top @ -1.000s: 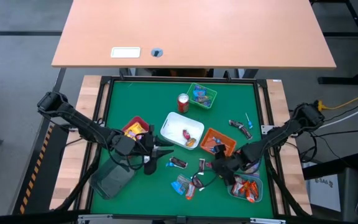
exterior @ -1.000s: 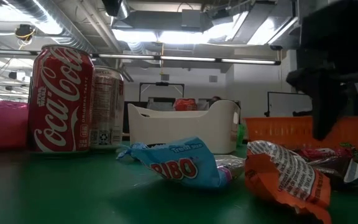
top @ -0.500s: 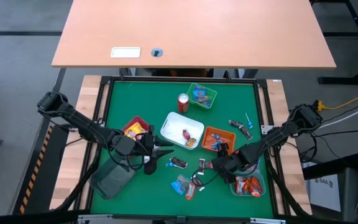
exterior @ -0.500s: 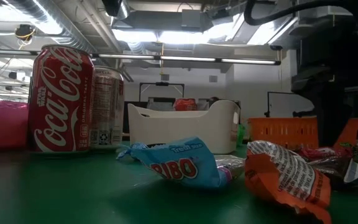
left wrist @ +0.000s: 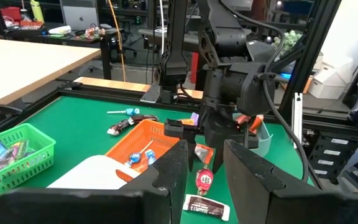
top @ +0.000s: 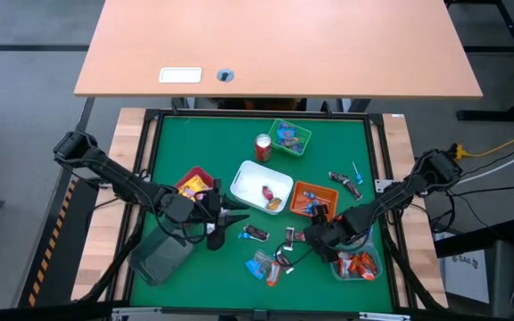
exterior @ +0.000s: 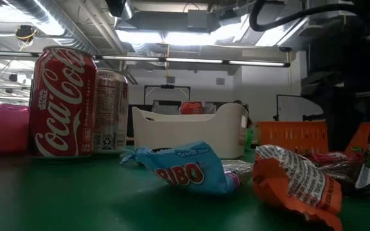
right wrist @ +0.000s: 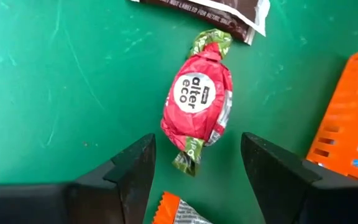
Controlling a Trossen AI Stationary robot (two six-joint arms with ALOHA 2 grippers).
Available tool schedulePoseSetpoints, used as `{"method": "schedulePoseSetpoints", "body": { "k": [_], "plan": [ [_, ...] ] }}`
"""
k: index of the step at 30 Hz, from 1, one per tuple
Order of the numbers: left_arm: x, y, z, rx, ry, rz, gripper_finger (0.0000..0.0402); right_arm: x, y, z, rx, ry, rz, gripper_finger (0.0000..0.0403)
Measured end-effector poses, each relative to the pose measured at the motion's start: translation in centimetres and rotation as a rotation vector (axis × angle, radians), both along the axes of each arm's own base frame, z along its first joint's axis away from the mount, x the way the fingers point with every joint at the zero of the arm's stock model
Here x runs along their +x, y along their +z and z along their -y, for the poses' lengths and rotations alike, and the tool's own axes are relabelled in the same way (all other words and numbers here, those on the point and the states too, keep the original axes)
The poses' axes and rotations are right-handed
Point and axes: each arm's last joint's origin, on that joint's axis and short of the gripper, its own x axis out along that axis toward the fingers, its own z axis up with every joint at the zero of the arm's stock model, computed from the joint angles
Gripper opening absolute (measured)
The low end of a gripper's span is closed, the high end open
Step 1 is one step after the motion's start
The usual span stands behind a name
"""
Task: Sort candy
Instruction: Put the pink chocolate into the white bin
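A red twisted sweet [right wrist: 197, 102] lies on the green table, also seen in the left wrist view [left wrist: 204, 180]. My right gripper [right wrist: 197, 149] [top: 310, 237] hangs open just above it, one finger on either side, touching nothing. A dark bar [right wrist: 210, 9] lies beyond the sweet and an orange wrapper corner [right wrist: 173, 211] near it. My left gripper [left wrist: 205, 149] [top: 237, 214] waits open and empty left of centre, near another dark bar [top: 255, 233]. A blue packet [exterior: 185, 170] and an orange packet [exterior: 294, 183] lie near the table's near edge.
Trays stand around: red [top: 194, 181], white [top: 261, 185], green [top: 290, 135], orange [top: 313, 201], a clear one with orange packets [top: 357, 266] and a clear one at near left [top: 159, 259]. A red can [top: 263, 147] stands by the white tray. A lollipop and bar [top: 346, 181] lie at the right.
My right gripper has come down a little, and now hangs over the red sweet. The clear tray's packets show more fully now.
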Motion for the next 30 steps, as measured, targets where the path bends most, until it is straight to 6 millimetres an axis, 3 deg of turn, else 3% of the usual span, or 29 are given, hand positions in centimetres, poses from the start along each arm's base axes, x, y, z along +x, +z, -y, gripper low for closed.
{"method": "schedulePoseSetpoints", "body": {
  "k": [5, 22, 30],
  "plan": [
    [0.0, 0.0, 0.0, 0.000, 0.000, 0.000, 0.0099, 0.0, -0.2, -0.1, 0.005, 0.002, -0.007, 0.0207],
    [0.0, 0.0, 0.0, 0.000, 0.000, 0.000, 0.0099, 0.0, -0.2, -0.2, 0.040, 0.015, -0.024, 0.0011],
    [0.0, 0.0, 0.0, 0.000, 0.000, 0.000, 0.0099, 0.8, 1.3, -0.7, 0.059, 0.019, -0.013, 0.0006]
  ]
}}
